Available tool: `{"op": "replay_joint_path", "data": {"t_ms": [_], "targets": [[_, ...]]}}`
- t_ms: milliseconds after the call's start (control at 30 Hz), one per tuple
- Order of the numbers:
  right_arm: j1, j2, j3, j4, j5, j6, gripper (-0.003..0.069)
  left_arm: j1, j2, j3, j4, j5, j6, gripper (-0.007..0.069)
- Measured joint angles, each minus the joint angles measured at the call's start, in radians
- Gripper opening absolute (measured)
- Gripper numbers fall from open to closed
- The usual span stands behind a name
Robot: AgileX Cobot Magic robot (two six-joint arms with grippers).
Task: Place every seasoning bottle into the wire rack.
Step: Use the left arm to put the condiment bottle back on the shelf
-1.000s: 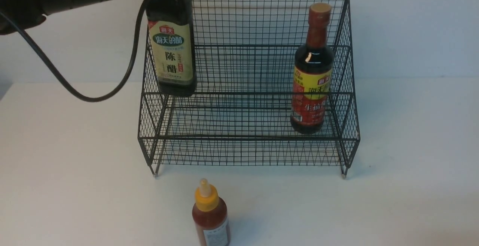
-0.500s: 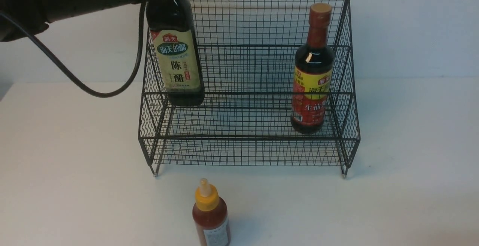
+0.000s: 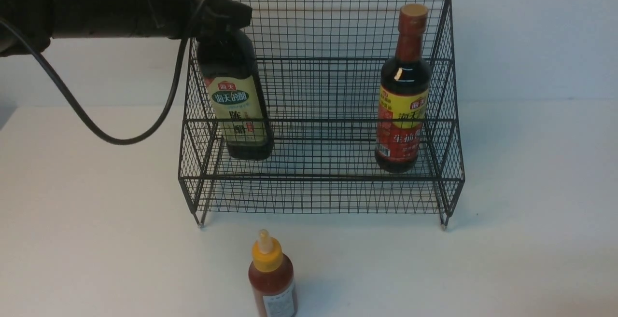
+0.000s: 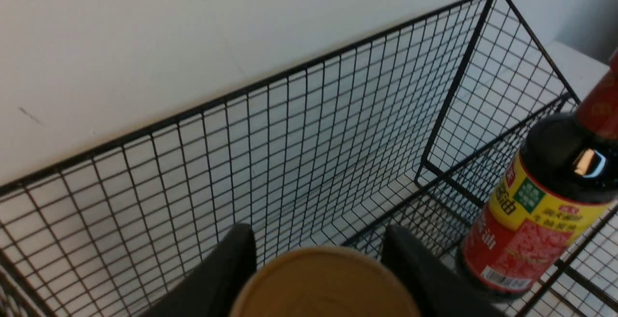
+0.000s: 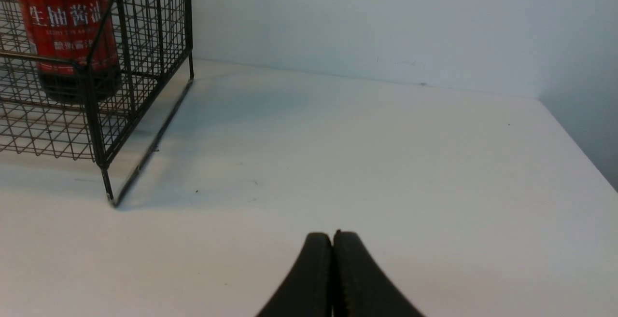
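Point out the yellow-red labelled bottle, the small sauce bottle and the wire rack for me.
Yellow-red labelled bottle [image 3: 399, 136]: front view, on its label.
Small sauce bottle [image 3: 272, 280]: front view, on its red body.
Wire rack [image 3: 318, 178]: front view, on its lower front bar.

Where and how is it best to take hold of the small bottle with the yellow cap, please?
Grip the red-brown body of the small sauce bottle below its cap, fingers on opposite sides, coming from above: it stands upright, its body looks rounded, and the nozzle narrows too much.
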State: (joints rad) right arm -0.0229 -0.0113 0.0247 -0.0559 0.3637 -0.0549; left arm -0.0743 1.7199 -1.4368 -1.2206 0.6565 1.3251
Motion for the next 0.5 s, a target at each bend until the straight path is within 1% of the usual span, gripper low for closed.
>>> {"op": "replay_joint_path", "data": {"t_ms": [233,500], "targets": [[0.0,0.0,0.0,0.0,0.0,0.0,-0.0015,0.0,0.0,0.0,0.052,0.027,-0.007,0.0303],[0.0,0.0,0.0,0.0,0.0,0.0,-0.0015,0.0,0.023,-0.001,0.054,0.025,-0.007,0.0303]]}}
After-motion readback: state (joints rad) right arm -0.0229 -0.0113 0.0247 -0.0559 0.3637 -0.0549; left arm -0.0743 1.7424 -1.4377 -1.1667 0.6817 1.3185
